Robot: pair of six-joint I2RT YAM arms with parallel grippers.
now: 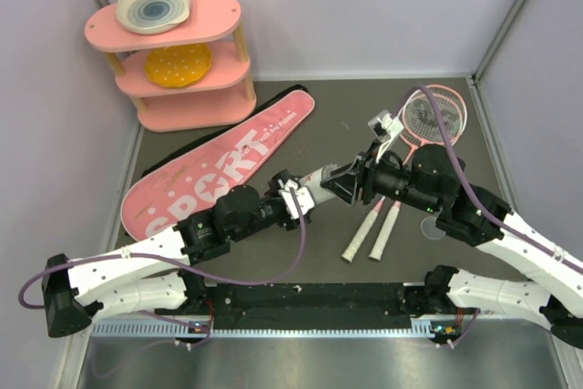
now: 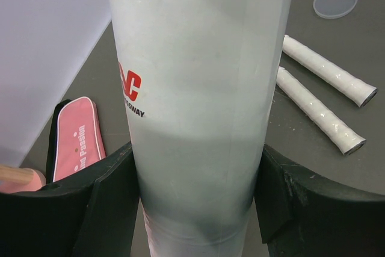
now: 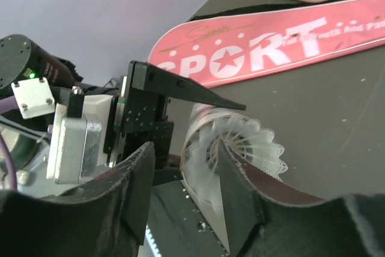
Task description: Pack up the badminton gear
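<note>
- Left hand (image 2: 198,200): closed on the white shuttlecock tube (image 2: 198,58), one black finger (image 2: 111,203) pressed to each side of its lower part. The tube is held off the tabletop (image 1: 337,125), over the middle, with its free end pointing towards the right hand.
- Right hand (image 3: 186,151): fingers (image 3: 138,191) set moderately apart at the tube's mouth. A white feathered shuttlecock (image 3: 240,142) sits there with its skirt facing the wrist camera. A gap shows beside one finger; contact with the other cannot be made out.
- Two pink-framed rackets (image 1: 428,116): lying side by side on the tabletop. The heads are towards the far right corner, and the white handles (image 2: 319,111) point at the near edge.
- Clear round lid (image 2: 335,2): flat on the tabletop, near the handles but apart from them.
- Pink "SPORT" racket bag (image 1: 223,166): lying flat, running diagonally across the left half of the tabletop.
- Pink three-tier shelf (image 1: 182,102): in the far left corner. It carries a pale plate (image 1: 153,6) on top and a yellow plate (image 1: 178,64) on the middle tier.
</note>
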